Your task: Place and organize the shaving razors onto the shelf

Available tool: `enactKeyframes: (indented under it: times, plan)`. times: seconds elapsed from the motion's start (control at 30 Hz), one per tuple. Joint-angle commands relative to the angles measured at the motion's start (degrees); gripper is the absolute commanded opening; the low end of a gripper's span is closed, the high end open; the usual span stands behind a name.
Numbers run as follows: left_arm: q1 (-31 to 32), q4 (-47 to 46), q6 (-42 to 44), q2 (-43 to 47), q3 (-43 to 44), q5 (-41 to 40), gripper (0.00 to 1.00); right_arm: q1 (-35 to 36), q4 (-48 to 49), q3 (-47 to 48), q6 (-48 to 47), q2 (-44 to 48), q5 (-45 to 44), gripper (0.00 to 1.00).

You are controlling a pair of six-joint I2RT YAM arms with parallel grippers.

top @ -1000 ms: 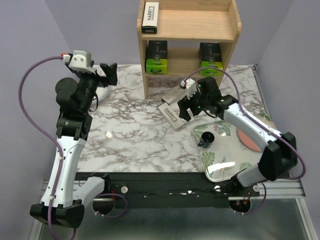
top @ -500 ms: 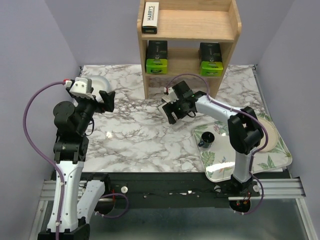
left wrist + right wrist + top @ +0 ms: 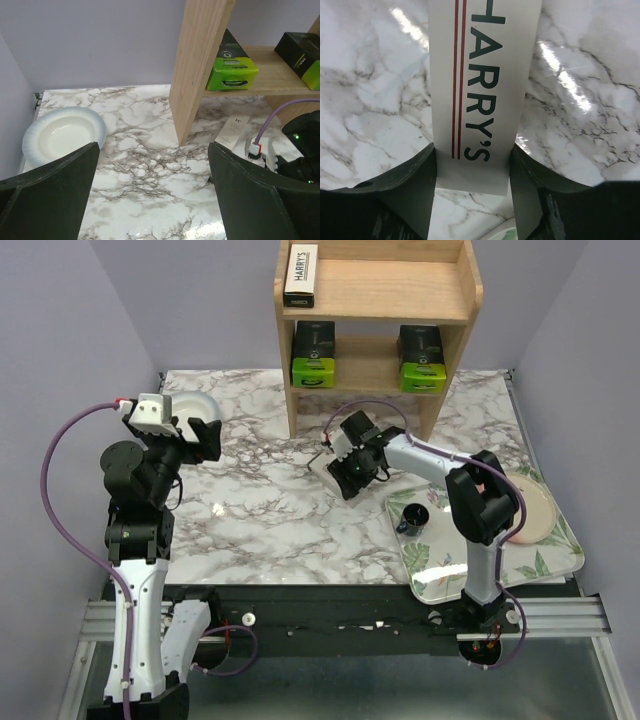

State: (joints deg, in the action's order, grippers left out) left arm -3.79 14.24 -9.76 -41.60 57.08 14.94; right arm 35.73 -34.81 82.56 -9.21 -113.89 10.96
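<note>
Since a second ago, the right end effector [image 3: 472,150] has been lowered to the desk [image 3: 250,510] in front of the shelf [image 3: 375,290]. Its fingers [image 3: 415,185] have been drawn in. They are now pressed against both long sides of a white HARRY'S box [image 3: 482,75], which is laid flat on the marbled desk. The name is printed in dark capitals beside two thin red lines.

The left end effector [image 3: 150,190] is held spread wide over the desk's left part, near a white bowl [image 3: 65,132].

On the shelf's top tier a second HARRY'S box [image 3: 301,273] is set at the left end. On the lower tier a left black pack [image 3: 313,353] and a right black pack [image 3: 421,357], both lime-green at the end, are placed well apart. Their print cannot be read.

A black cup [image 3: 412,517] is stood on the leaf-patterned tray [image 3: 480,570].
</note>
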Motion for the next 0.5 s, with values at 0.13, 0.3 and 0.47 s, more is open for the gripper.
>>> enactKeyframes:
  times: [0.13, 0.3, 0.47]
  plan:
    - [-0.60, -3.34, -2.63, 1.18, -1.71, 3.25, 0.99, 10.94, -18.01, -2.84, -36.19, 5.24, 4.95, 0.40]
    - [-0.51, -4.83, -4.30, 1.09, -2.06, 5.18, 0.99, 11.56, -13.72, -10.03, -47.89, 12.96, 0.21, 0.44]
    - [-0.43, -5.54, -5.97, 0.83, -3.20, 8.78, 0.99, 11.47, -0.08, -14.02, -55.84, 16.51, -8.92, 0.70]
